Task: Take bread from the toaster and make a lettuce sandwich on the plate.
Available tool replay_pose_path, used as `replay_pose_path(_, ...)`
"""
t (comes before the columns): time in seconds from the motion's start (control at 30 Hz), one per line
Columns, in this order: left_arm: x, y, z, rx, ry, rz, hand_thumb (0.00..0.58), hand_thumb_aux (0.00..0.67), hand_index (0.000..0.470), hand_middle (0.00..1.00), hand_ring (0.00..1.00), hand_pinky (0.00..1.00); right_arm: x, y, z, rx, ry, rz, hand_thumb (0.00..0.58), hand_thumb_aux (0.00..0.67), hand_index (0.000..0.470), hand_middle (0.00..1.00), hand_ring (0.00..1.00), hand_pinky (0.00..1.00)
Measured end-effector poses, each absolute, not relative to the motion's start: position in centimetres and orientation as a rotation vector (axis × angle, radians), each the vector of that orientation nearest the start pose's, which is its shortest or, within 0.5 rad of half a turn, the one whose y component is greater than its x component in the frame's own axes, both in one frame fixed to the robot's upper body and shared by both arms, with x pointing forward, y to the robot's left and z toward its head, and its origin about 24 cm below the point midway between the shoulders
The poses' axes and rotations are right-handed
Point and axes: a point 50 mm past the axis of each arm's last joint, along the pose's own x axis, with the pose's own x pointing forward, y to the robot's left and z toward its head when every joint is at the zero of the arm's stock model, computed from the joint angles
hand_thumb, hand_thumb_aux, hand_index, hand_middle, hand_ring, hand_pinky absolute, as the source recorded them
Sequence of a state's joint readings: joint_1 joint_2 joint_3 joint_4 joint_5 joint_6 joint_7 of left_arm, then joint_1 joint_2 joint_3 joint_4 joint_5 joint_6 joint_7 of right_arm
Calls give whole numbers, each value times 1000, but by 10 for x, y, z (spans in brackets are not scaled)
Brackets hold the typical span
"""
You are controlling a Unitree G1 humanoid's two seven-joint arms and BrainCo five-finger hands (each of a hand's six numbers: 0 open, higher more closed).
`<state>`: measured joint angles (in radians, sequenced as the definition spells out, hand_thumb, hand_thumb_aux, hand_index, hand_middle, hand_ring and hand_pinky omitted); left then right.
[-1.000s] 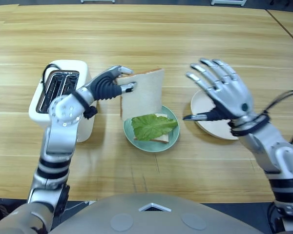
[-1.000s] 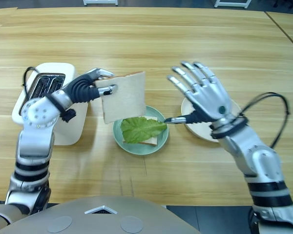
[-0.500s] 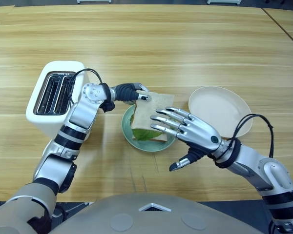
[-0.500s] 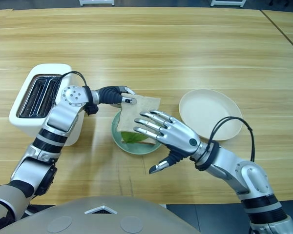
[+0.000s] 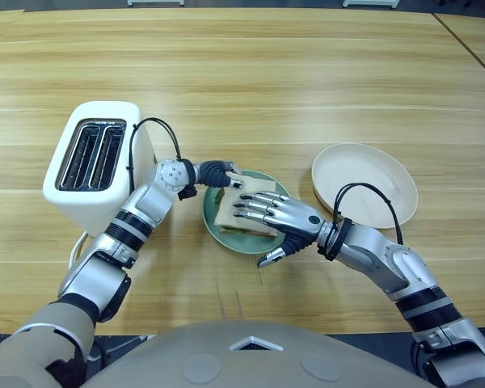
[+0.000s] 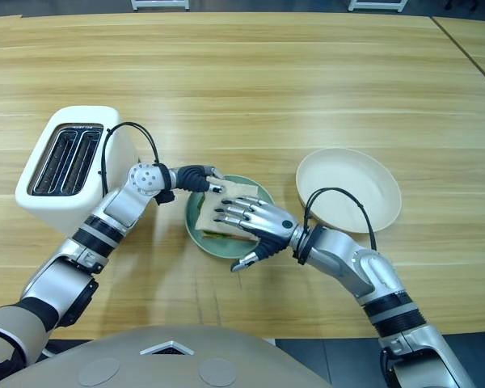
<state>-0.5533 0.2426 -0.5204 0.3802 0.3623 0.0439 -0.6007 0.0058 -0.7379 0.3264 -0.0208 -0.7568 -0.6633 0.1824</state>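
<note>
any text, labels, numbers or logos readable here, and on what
None readable. The white toaster, the green plate, the cream plate, the wooden table and the bread slice, which the left hand grips and the right hand covers, show no legible print.
</note>
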Motion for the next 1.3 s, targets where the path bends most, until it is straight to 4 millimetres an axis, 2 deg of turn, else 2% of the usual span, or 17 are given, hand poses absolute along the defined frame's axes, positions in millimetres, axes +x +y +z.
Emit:
replay_pose_path(0.07, 315, 59, 59, 1038, -15, -906, 0, 0, 0, 0, 0, 0, 208, -164, 49, -1375, -421, 977, 0, 0, 0, 0, 0, 0)
replay_pose_path(0.13, 322, 59, 77, 1200, -222, -735, 0, 0, 0, 0, 0, 0, 210, -164, 49, -1383, -409, 965, 0, 0, 0, 0, 0, 0)
replay_pose_path(0.2, 324, 61, 112, 1356, -518, -521, 0, 0, 0, 0, 0, 0, 211, -162, 51, -1375, -427, 937, 0, 0, 0, 0, 0, 0)
replay_pose_path(0.27, 315, 63, 148, 1404, -760, -369, 0, 0, 0, 0, 0, 0, 210, -161, 55, -1343, -451, 885, 0, 0, 0, 0, 0, 0)
replay_pose_path(0.3, 304, 66, 171, 1393, -891, -290, 0, 0, 0, 0, 0, 0, 210, -161, 64, -1299, -495, 827, 0, 0, 0, 0, 0, 0)
replay_pose_path(0.37, 280, 76, 196, 1289, -972, -243, 0, 0, 0, 0, 0, 0, 208, -162, 94, -1164, -599, 708, 0, 0, 0, 0, 0, 0)
replay_pose_path(0.4, 266, 81, 195, 1208, -927, -295, 449, 352, 247, 16, 16, 16, 204, -166, 111, -1093, -647, 651, 482, 394, 276, 0, 0, 0)
replay_pose_path(0.43, 253, 85, 187, 1142, -856, -372, 509, 436, 306, 275, 275, 275, 200, -170, 123, -1042, -670, 620, 572, 594, 417, 129, 129, 129)
replay_pose_path(0.47, 237, 86, 174, 1066, -756, -484, 580, 670, 470, 1000, 1000, 1000, 195, -176, 132, -1011, -668, 613, 580, 670, 470, 1000, 1000, 1000)
replay_pose_path(0.53, 196, 79, 151, 891, -576, -726, 580, 670, 470, 1000, 1000, 1000, 182, -186, 136, -975, -599, 657, 580, 670, 470, 1000, 1000, 1000)
replay_pose_path(0.6, 155, 71, 137, 738, -432, -936, 580, 670, 470, 1000, 1000, 1000, 167, -194, 128, -974, -475, 759, 580, 670, 470, 1000, 1000, 1000)
replay_pose_path(0.7, 126, 76, 117, 714, -231, -1085, 580, 670, 470, 1000, 1000, 1000, 143, -200, 106, -990, -274, 917, 580, 670, 470, 1000, 1000, 1000)
replay_pose_path(0.8, 109, 93, 77, 873, 14, -1174, 580, 670, 470, 1000, 1000, 1000, 124, -210, 77, -1064, -60, 1037, 580, 670, 470, 1000, 1000, 1000)
replay_pose_path(0.93, 109, 101, 50, 1025, 119, -1170, 580, 670, 470, 1000, 1000, 1000, 121, -209, 56, -1135, 12, 1076, 580, 670, 470, 1000, 1000, 1000)
replay_pose_path(1.03, 121, 97, 33, 1114, 130, -1144, 580, 670, 470, 1000, 1000, 1000, 132, -203, 37, -1199, 29, 1055, 580, 670, 470, 1000, 1000, 1000)
replay_pose_path(1.2, 163, 64, 23, 1173, -7, -1028, 580, 670, 470, 1000, 1000, 1000, 182, -173, 23, -1274, -116, 930, 580, 670, 470, 1000, 1000, 1000)
replay_pose_path(1.3, 192, 57, 24, 1241, -61, -931, 580, 670, 470, 1000, 1000, 1000, 215, -153, 19, -1335, -203, 852, 580, 670, 470, 1000, 1000, 1000)
